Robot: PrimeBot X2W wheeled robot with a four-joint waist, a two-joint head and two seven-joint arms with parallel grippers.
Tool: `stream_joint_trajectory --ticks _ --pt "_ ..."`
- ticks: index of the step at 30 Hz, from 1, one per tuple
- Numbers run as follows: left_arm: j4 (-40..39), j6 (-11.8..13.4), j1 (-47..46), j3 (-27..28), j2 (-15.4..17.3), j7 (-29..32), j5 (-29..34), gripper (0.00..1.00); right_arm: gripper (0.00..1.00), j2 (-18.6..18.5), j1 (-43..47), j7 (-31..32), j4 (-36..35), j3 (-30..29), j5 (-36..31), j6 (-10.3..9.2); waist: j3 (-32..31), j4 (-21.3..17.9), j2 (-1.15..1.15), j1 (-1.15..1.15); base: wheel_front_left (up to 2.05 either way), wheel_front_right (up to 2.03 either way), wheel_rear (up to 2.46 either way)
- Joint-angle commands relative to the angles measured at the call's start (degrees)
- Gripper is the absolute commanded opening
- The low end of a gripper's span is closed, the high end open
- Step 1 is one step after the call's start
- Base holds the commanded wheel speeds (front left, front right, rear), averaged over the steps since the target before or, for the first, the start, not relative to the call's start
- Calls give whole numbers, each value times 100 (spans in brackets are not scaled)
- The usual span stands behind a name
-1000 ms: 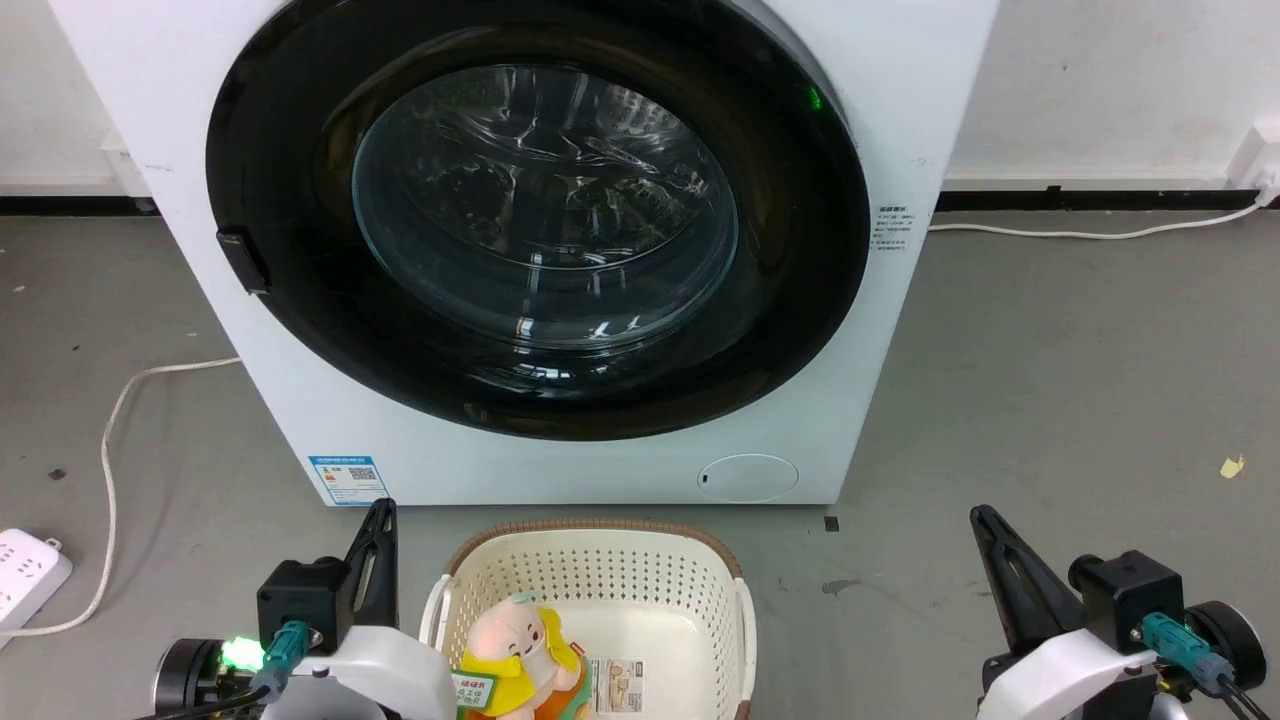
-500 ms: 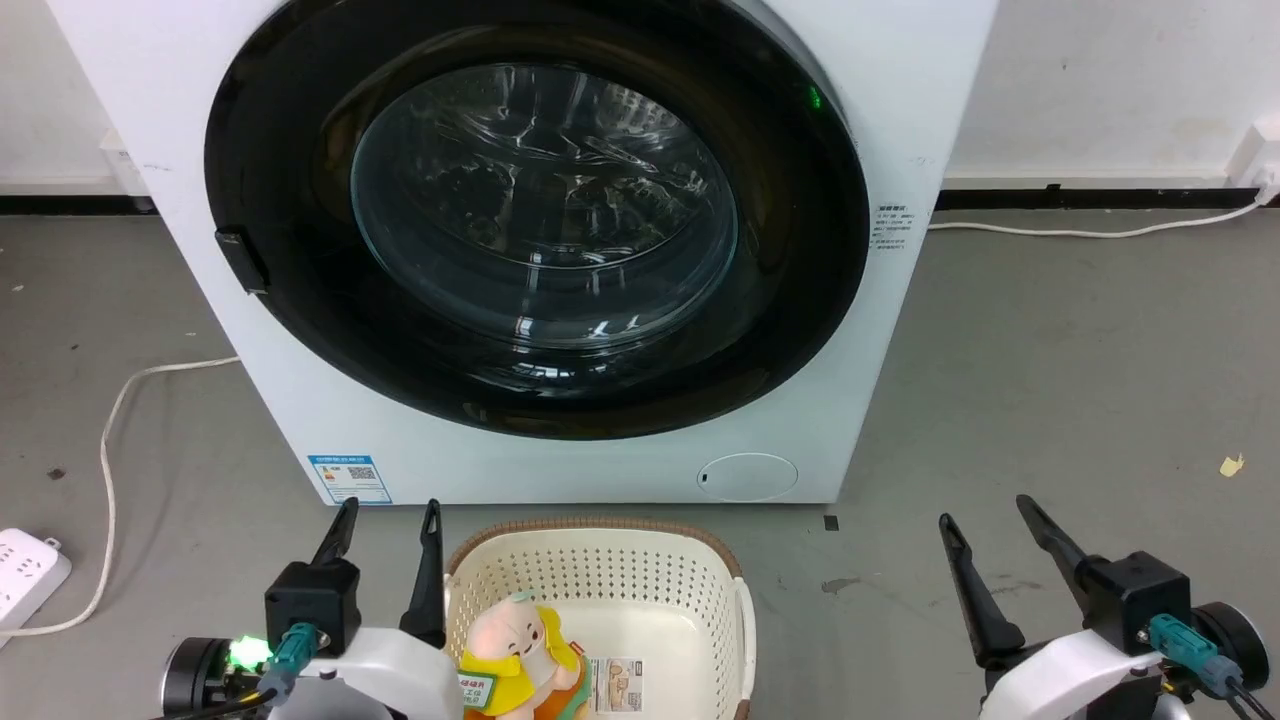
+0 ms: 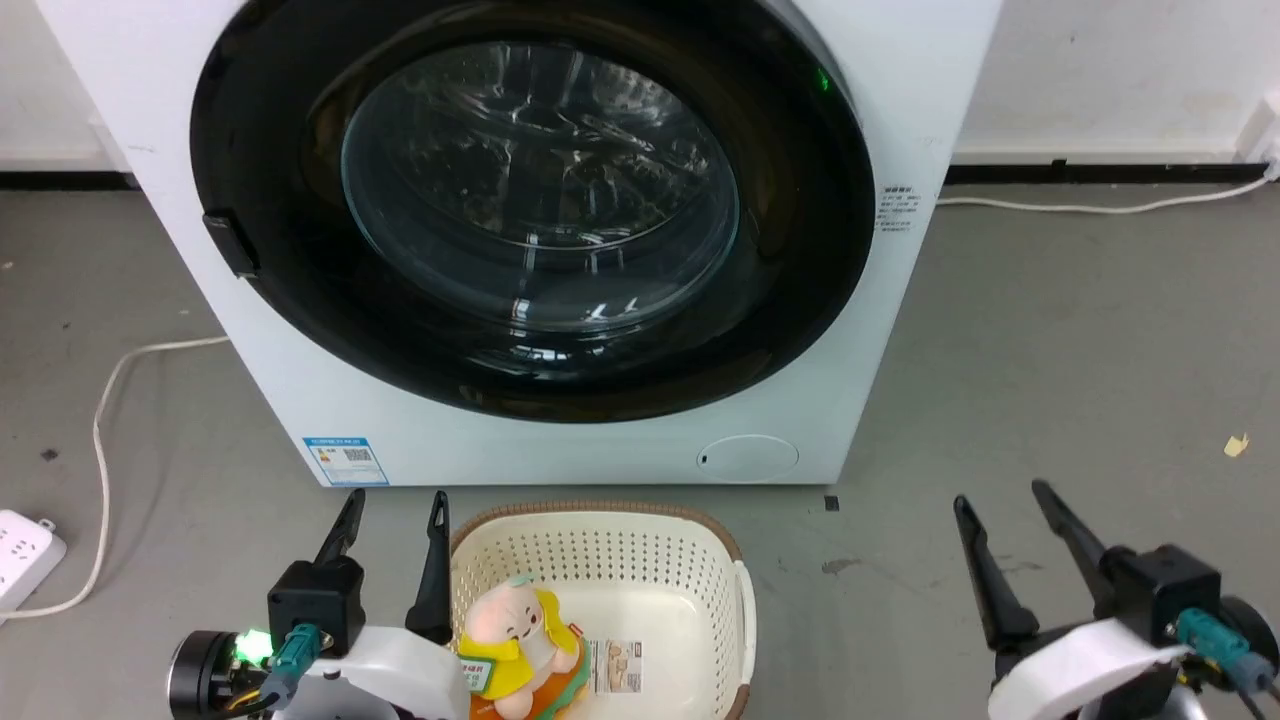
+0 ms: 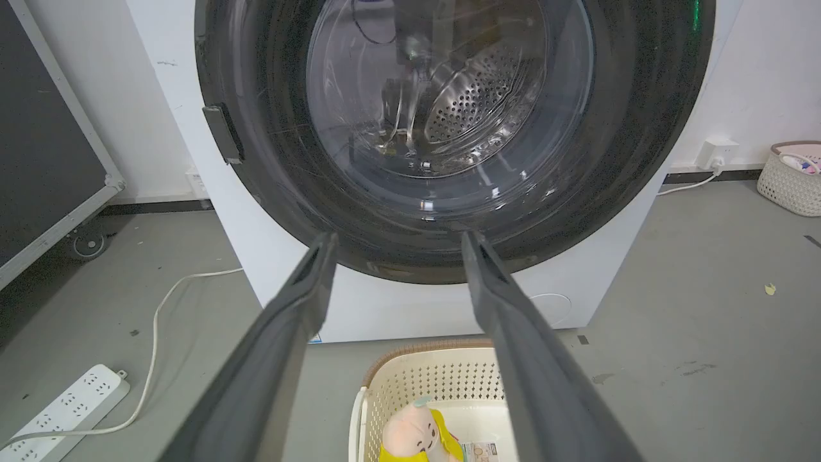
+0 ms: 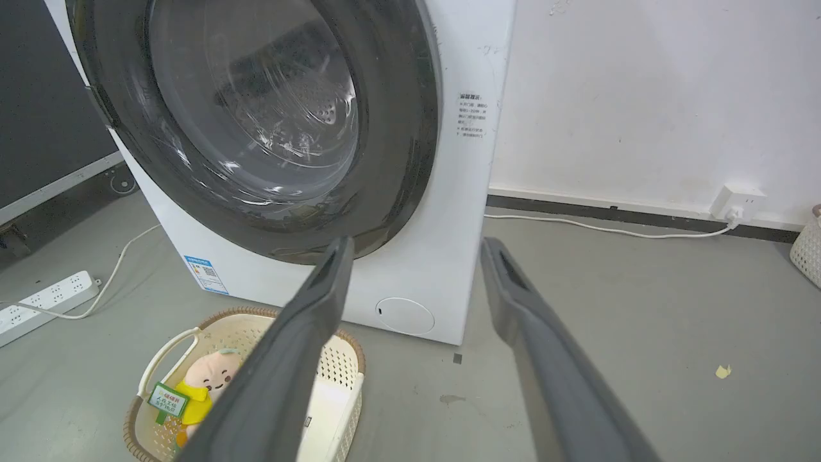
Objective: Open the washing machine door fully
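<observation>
So the washing machine door [image 3: 540, 190] takes up most of the upper half of the head view. As far as I can tell it's sitting closed against the white front. Its top is cut off by the frame edge, and the little black rim tab [image 3: 232, 245] is on its left side. Writing-wise, there's a blue sticker [image 3: 345, 460] with a QR code at the machine's lower left corner and a strip of small print [image 3: 897, 207] on the right of the front, both too tiny to read. A green light [image 3: 822, 80] glows at the door's upper right. Bottom centre is a cream basket [image 3: 600, 515] with a plush toy [image 3: 515, 625] wearing a green tag [image 3: 478, 688]. The tag has characters on it I can't make out, and the printed card [image 3: 615, 665] next to it is the same story. The left gripper [image 3: 396, 500] at lower left and the right gripper [image 3: 1000, 495] at lower right both have their fingers spread with nothing between them, well short of the door. Through the glass in the left wrist view you get the perforated steel drum [image 4: 474, 109], partly lost in reflections. A white power strip [image 3: 25, 560] is cropped by the left edge.
</observation>
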Motion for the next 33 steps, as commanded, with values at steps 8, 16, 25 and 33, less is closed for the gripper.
stream_joint_trajectory --ticks 8,16,25,33 --pt "-61 33 -202 -52 2 -148 -69 100 100 1 -495 -79 61 -105 225 -1 236 21 0 0 0 0 0" --pt "-137 65 -418 -141 3 -268 -122 100 100 -42 -1276 222 174 -385 874 -1 574 121 0 0 0 0 0" --pt "-184 95 -599 -238 4 -376 -187 100 100 -87 -2079 618 494 -851 1444 -2 885 295 0 0 0 0 0" --pt "-232 152 -734 -347 4 -472 -274 100 38 -95 -2936 851 898 -1249 1692 -2 1143 465 0 0 0 0 0"
